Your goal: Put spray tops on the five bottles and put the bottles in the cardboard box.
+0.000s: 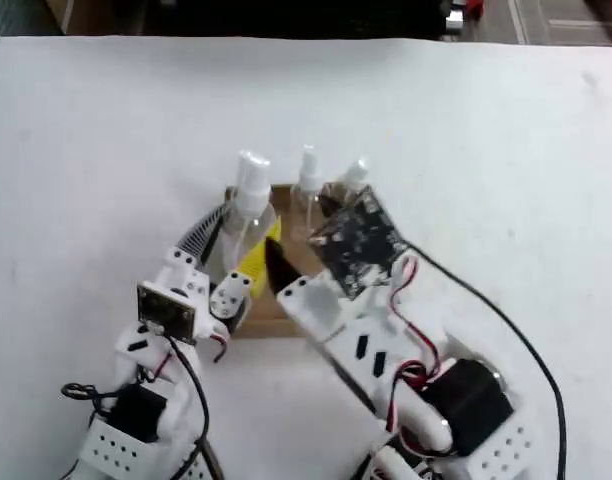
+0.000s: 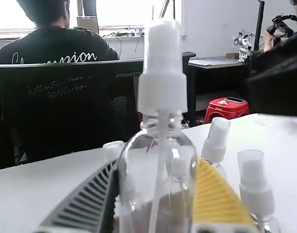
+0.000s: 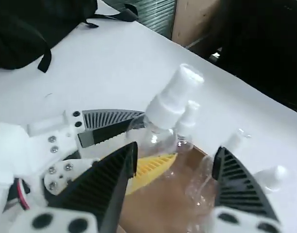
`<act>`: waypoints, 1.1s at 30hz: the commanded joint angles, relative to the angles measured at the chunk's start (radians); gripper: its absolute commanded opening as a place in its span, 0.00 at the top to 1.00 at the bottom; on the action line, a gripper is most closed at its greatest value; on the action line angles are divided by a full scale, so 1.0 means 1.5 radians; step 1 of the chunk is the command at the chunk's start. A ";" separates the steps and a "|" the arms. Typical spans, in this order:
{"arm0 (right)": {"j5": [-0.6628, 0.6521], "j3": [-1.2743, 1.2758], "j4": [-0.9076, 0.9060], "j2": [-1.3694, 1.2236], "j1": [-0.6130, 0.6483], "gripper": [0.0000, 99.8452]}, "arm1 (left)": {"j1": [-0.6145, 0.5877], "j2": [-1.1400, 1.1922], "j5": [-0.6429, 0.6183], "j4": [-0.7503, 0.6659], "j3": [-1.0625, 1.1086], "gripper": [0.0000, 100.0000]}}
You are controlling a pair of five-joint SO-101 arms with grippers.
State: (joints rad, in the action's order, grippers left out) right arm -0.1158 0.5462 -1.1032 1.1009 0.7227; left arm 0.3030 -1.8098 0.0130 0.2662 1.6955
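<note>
My left gripper (image 1: 236,237) is shut on a clear bottle (image 1: 248,215) with a white spray top (image 2: 161,73), held upright between its grey finger (image 2: 85,204) and yellow finger (image 2: 211,199) at the left side of the cardboard box (image 1: 276,322). Several more topped bottles (image 1: 308,185) stand at the box's far side, and two of them (image 2: 214,141) show behind the held one. My right gripper (image 3: 176,151) hangs open over the box, its black fingers (image 3: 109,179) spread just beside the held bottle (image 3: 160,124). Whether that bottle rests on the box floor (image 3: 163,206) is hidden.
White table (image 1: 486,130) surrounds the box on all sides. The two arms crowd the box's near edge, with the right arm's circuit board (image 1: 358,238) and cable (image 1: 506,320) above its right half. A black bag (image 3: 32,29) lies far off.
</note>
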 commanded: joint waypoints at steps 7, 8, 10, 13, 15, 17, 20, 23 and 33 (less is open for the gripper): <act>0.012 -0.012 0.076 -0.085 0.035 0.76 | 0.010 -0.002 0.006 0.000 -0.001 0.98; 0.012 -0.012 0.091 -0.096 0.035 0.76 | 0.010 -0.002 0.006 -0.001 -0.001 0.98; 0.012 -0.012 0.114 -0.121 0.031 0.76 | 0.010 -0.002 0.006 -0.002 -0.001 0.98; 0.012 -0.012 0.125 -0.157 0.019 0.77 | 0.010 -0.003 0.006 -0.003 -0.001 0.98; 0.013 -0.012 0.143 -0.171 0.014 0.77 | 0.010 -0.003 0.006 -0.002 -0.001 0.98; 0.017 -0.012 0.160 -0.181 0.014 0.78 | 0.010 -0.003 0.006 -0.003 -0.001 0.98; 0.047 -0.011 0.173 -0.185 0.013 0.78 | 0.010 -0.003 0.006 -0.004 -0.001 0.98; 0.050 -0.010 0.174 -0.185 0.013 0.82 | 0.009 -0.003 0.007 -0.004 -0.001 0.98; 0.050 0.016 0.176 -0.186 -0.027 0.88 | 0.010 -0.003 0.007 -0.004 -0.001 0.98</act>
State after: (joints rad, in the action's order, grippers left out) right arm -0.0483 0.5585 -0.8592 0.8247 0.7119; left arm 0.3061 -1.8098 0.0115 0.2677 1.6955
